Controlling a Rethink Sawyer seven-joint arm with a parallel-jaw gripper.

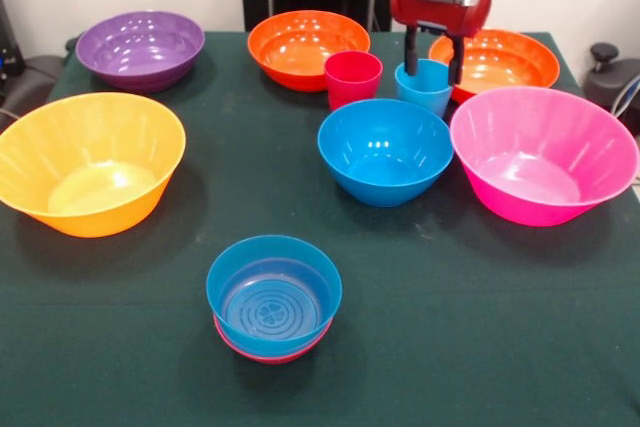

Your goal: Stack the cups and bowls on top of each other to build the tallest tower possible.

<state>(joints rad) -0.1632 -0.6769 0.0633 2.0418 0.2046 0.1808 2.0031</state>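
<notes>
My gripper (432, 65) hangs at the back right over the light blue cup (424, 92). Its jaws stand apart and open, with the left finger (411, 52) over the cup's mouth and the right finger (456, 59) at its right edge. The cup stands on the cloth beside the crimson red cup (352, 79). At the front, a small blue bowl (273, 292) sits nested in a small red bowl (268, 350); this is the tower. A mid-sized blue bowl (385, 150) stands in the middle.
A large yellow-orange bowl (88, 162) stands at the left and a large pink bowl (543, 154) at the right. A purple bowl (140, 49) and two orange bowls (300, 45) (505, 59) stand along the back of the dark green cloth (470, 327).
</notes>
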